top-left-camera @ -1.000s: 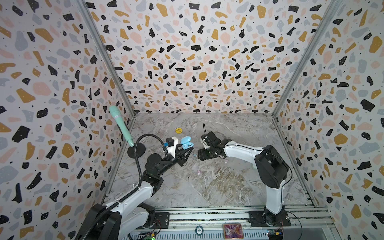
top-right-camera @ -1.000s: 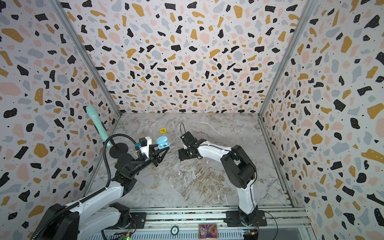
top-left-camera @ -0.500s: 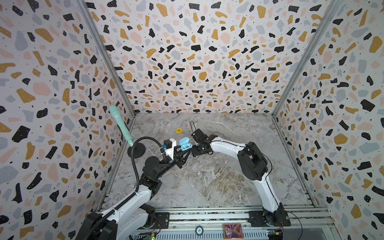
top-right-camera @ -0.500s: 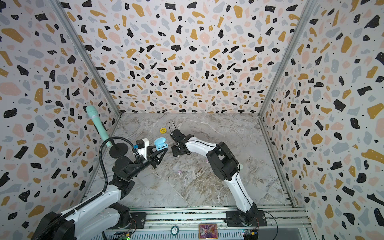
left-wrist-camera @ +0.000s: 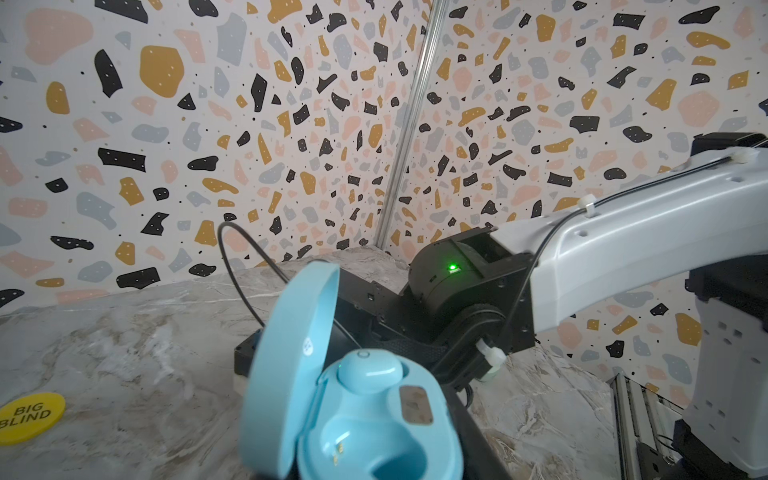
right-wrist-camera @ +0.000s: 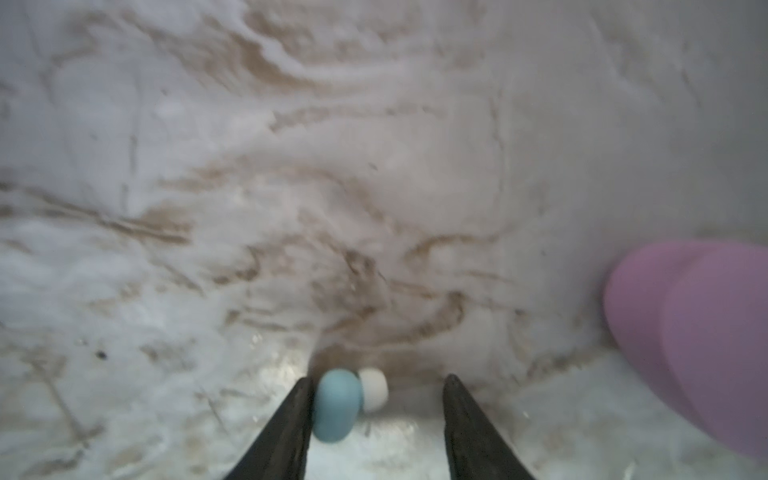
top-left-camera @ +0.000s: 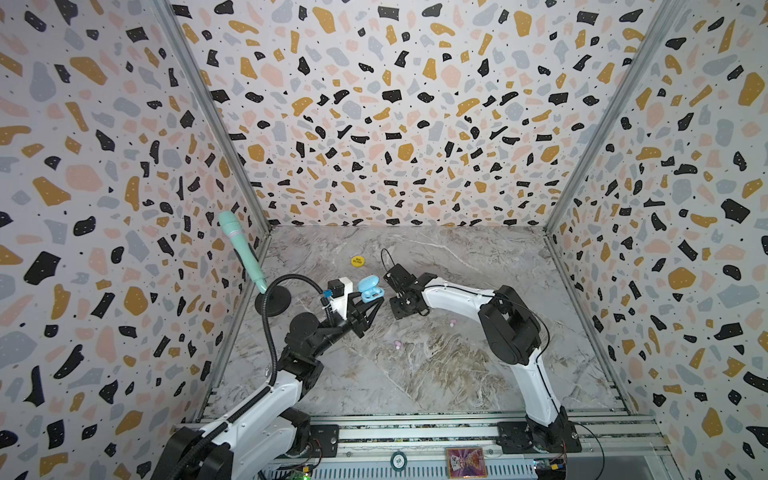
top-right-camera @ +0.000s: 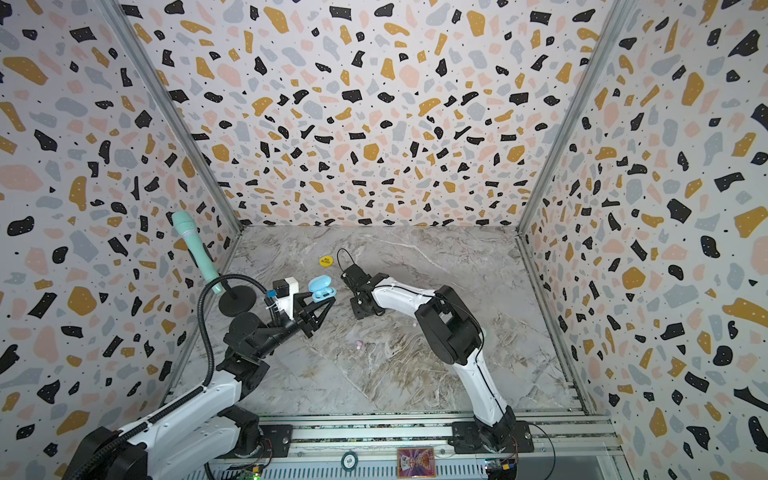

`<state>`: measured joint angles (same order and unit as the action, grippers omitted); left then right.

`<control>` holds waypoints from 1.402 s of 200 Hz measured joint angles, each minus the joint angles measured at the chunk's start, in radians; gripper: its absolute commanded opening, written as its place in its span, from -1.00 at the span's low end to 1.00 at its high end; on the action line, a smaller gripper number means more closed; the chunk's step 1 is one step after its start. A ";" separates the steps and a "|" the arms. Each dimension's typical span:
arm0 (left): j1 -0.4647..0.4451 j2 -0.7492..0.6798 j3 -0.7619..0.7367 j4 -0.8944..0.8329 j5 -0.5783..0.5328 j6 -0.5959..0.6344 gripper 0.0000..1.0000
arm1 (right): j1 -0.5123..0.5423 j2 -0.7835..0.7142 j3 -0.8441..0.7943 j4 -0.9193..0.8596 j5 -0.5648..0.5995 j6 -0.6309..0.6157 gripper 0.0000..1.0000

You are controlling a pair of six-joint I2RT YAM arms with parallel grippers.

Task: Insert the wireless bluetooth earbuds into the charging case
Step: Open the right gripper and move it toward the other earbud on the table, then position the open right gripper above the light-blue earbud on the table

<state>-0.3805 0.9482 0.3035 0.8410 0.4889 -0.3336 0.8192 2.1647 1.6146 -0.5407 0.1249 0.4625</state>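
The left fingers point(top-left-camera: 368, 311) clamp the open pale-blue plastic charging case point(left-wrist-camera: 374, 415) aloft, presenting its empty socket, while the right fingers point(right-wrist-camera: 291, 424) stand apart around the blue white-tipped earbud point(right-wrist-camera: 336, 409) mid marble desk point(right-wrist-camera: 374, 166), poised to pinch.

Both arms have white shells and black joints. A ribbed black hose point(top-left-camera: 271, 340) follows the left arm point(top-left-camera: 253, 415). A thin black cable point(left-wrist-camera: 665, 179) in white clips follows the right arm point(top-left-camera: 453, 293), whose wrist shows a green light point(left-wrist-camera: 453, 267). The fingers point(right-wrist-camera: 289, 432) are black and tapered.
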 measured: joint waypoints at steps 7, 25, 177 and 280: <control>0.000 0.000 0.000 -0.004 0.000 0.000 -0.77 | -0.001 -0.019 -0.029 0.000 0.002 0.002 0.02; 0.000 0.000 0.000 -0.010 0.001 0.000 -0.78 | -0.006 -0.071 -0.105 -0.004 0.004 0.008 0.02; 0.000 -0.013 0.000 -0.032 0.008 0.001 -0.77 | -0.075 -0.068 -0.060 0.072 -0.158 0.007 0.20; 0.000 -0.024 0.000 -0.035 0.015 0.001 -0.77 | -0.020 0.040 0.066 -0.025 0.042 0.000 -0.07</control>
<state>-0.3805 0.9241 0.3035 0.8059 0.5041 -0.3325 0.7990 2.2051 1.6806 -0.5659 0.1665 0.4622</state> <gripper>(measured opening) 0.430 0.470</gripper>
